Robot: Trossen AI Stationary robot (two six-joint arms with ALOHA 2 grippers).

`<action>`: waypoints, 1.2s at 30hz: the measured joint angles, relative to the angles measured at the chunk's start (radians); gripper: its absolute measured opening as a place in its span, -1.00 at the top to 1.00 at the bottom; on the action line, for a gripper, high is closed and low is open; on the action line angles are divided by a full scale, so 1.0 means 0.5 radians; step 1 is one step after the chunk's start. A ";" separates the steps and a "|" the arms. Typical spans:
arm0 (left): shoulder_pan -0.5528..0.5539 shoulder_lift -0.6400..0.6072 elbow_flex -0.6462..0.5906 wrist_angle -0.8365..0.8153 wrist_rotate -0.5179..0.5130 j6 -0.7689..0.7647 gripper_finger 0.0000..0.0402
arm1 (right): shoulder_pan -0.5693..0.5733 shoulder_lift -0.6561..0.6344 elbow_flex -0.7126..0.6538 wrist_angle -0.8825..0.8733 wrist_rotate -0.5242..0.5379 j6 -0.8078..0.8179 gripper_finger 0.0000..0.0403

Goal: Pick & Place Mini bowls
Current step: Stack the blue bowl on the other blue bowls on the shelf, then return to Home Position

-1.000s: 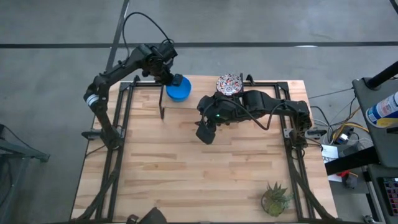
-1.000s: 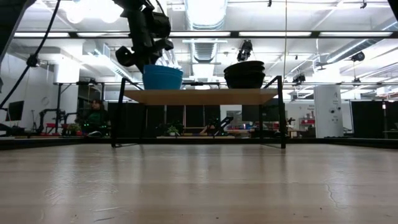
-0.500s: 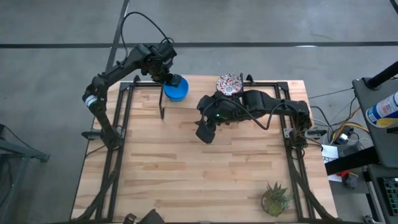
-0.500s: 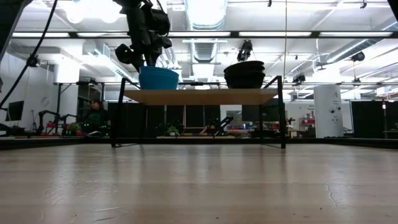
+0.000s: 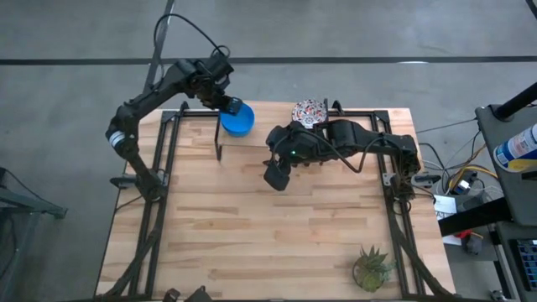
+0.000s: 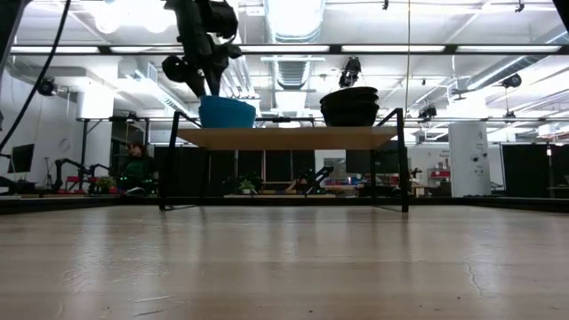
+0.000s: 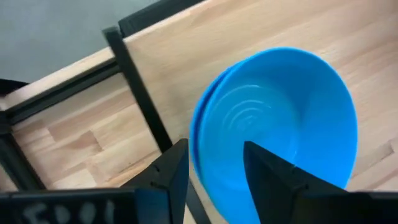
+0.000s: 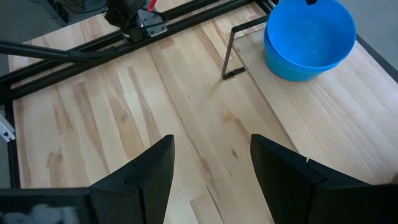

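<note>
A stack of blue mini bowls [image 5: 239, 122] [image 6: 227, 111] [image 7: 280, 124] [image 8: 309, 37] stands by its base on a raised wooden shelf [image 6: 284, 138] at the table's far edge. A stack of patterned bowls [image 5: 310, 111] [image 6: 349, 107] stands to its right on the same shelf. My left gripper [image 5: 228, 104] [image 7: 214, 177] is open at the blue stack's far-left rim, one finger inside and one outside. My right gripper [image 5: 275, 176] [image 8: 211, 168] hangs open over bare table, nearer than the shelf, between the two stacks. My left gripper comes from above at the blue stack's rim [image 7: 202, 149] on its far-left side. One finger [image 7: 267, 171] is inside the top bowl, the other [image 7: 171, 171] outside. I cannot tell whether either finger touches the rim. The stack sits upright on the shelf.
The shelf stands on thin black legs [image 5: 220, 147] [image 8: 227, 53]. A small potted plant [image 5: 372, 267] stands at the table's near right corner. Black frame rails [image 5: 164, 143] run along the table's left and right sides. Bare wood [image 5: 252, 226] fills the middle and near part.
The blue stack has slid a little along the shelf toward the table's left. My left gripper has risen slightly.
</note>
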 joint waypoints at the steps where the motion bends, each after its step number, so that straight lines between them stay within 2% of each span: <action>1: -0.005 -0.006 0.000 0.000 -0.014 0.000 0.28 | -0.002 0.000 0.000 0.000 0.000 0.001 -0.02; 10: -0.023 0.034 -0.005 -0.005 -0.016 0.001 0.30 | -0.026 0.000 0.000 0.000 0.012 -0.006 -0.02; 20: -0.062 -0.228 -0.005 0.117 0.122 -0.090 0.39 | -0.028 0.000 0.000 -0.020 0.011 -0.026 0.03; 24: -0.120 -0.356 -0.089 0.182 0.315 -0.101 0.53 | -0.041 -0.001 -0.046 -0.043 -0.079 -0.059 0.30; 28: -0.235 -0.525 -0.263 0.346 0.383 -0.181 0.89 | -0.057 -0.001 -0.165 -0.040 -0.128 -0.106 0.83; 32: -0.416 -0.767 -0.518 0.624 0.385 -0.256 0.96 | -0.074 -0.033 -0.336 0.009 -0.206 -0.101 0.94; 36: -0.646 -1.056 -0.853 1.033 0.374 -0.337 0.99 | -0.069 -0.163 -0.613 0.348 -0.291 -0.136 0.96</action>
